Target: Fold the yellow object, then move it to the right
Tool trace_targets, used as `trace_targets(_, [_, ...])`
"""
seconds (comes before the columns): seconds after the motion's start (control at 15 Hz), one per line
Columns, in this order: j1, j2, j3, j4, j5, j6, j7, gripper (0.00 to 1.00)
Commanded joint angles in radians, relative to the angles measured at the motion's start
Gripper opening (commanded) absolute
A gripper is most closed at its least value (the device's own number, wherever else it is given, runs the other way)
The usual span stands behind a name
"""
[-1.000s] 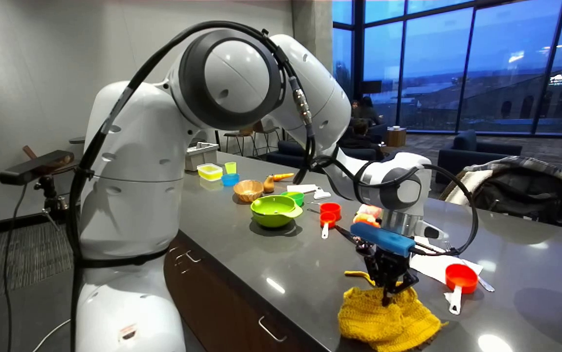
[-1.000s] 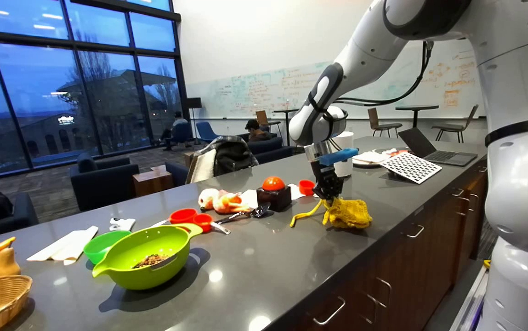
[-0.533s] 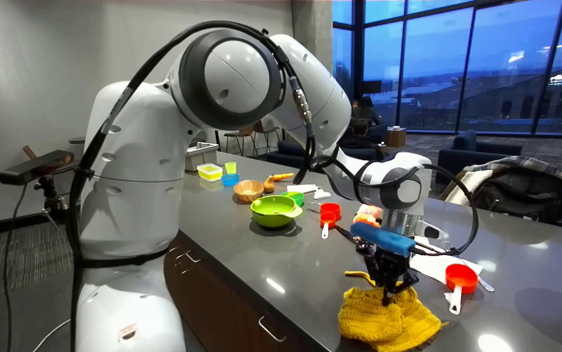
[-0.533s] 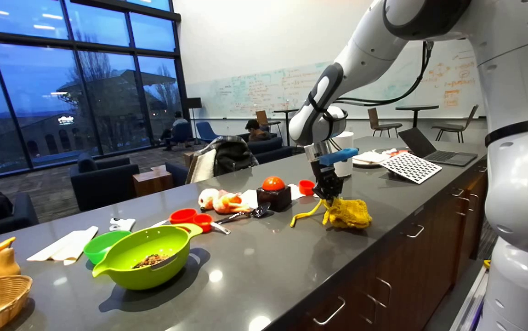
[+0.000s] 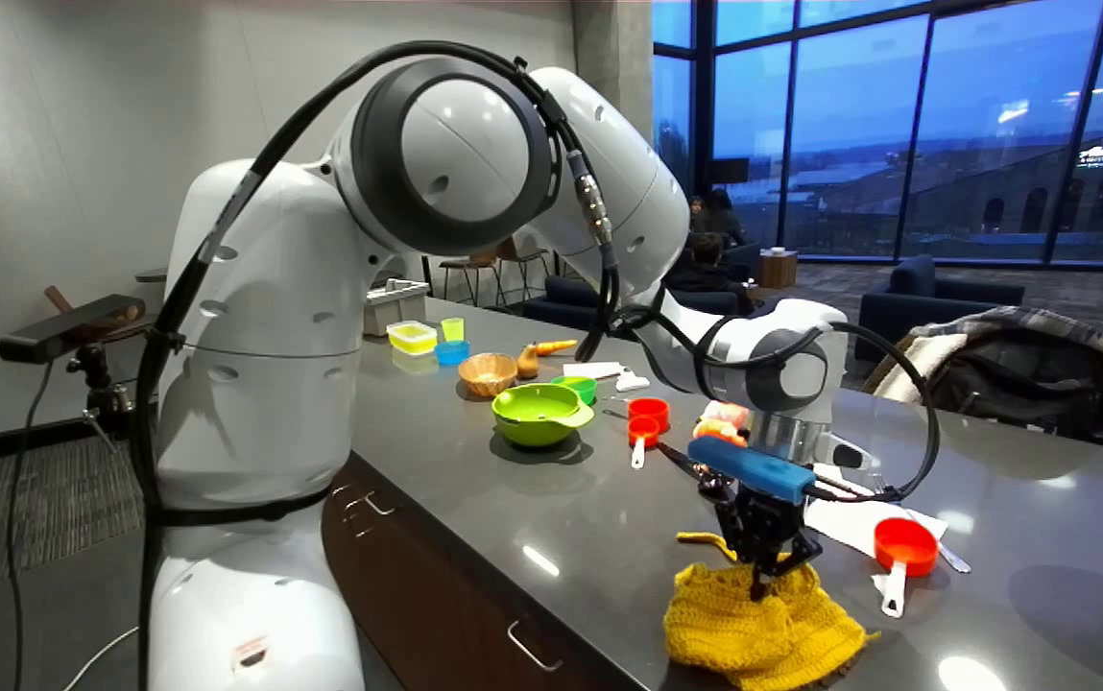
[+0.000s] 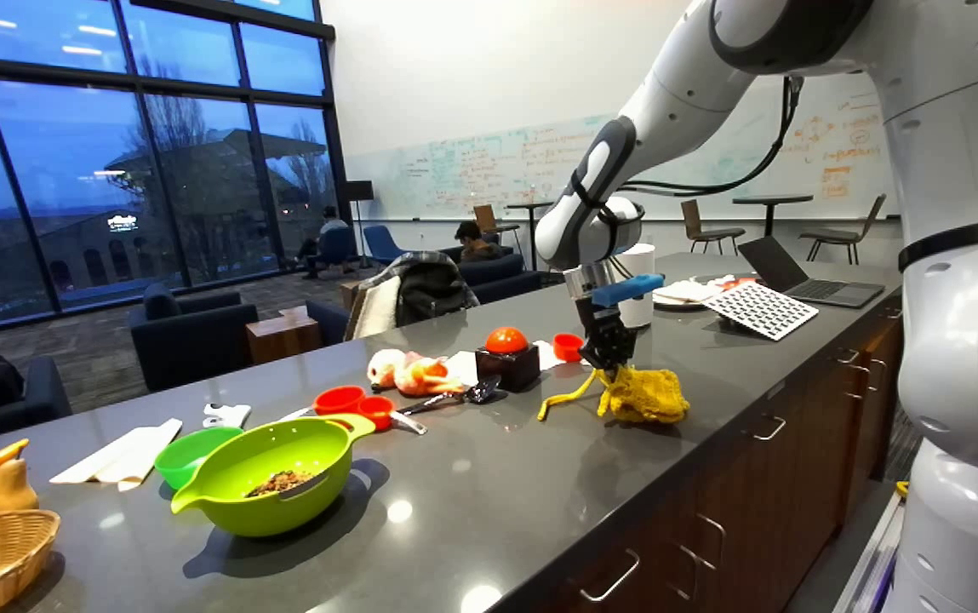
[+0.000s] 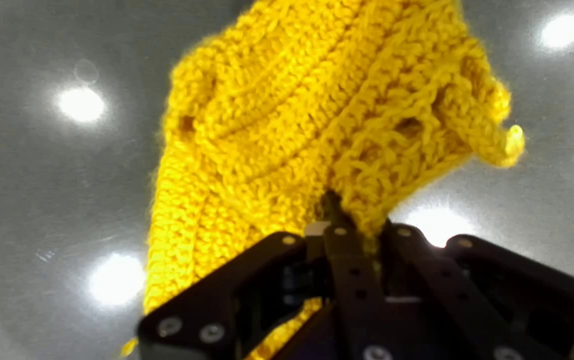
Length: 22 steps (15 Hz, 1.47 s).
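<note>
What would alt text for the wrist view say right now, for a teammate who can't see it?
A black hand at the bottom is closed on a pinch of rumpled yellow knitted cloth, which runs up past the top edge. Shiny gray countertop with bright light reflections shows on both sides.

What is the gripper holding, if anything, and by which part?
The yellow cloth, pinched in the gripper by a gathered bit near one edge.

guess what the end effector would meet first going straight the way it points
Likely the rest of the yellow knitted cloth pinched in the end effector, then the gray countertop; depth is unclear.
</note>
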Motion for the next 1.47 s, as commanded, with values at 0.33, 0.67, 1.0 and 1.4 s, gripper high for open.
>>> trace_targets(0.33, [-0.003,-0.076,0.006,-0.018,-0.001,-0.035,-0.004,0.66])
trace_targets(0.67, [0.007,-0.189,0.011,-0.019,0.014,-0.121,0.026,1.00])
trace_targets(1.0, [0.026,-0.319,0.028,-0.011,0.000,-0.256,0.102,1.00])
trace_targets(1.4, [0.052,-0.440,0.066,-0.007,0.007,-0.359,0.176,1.00])
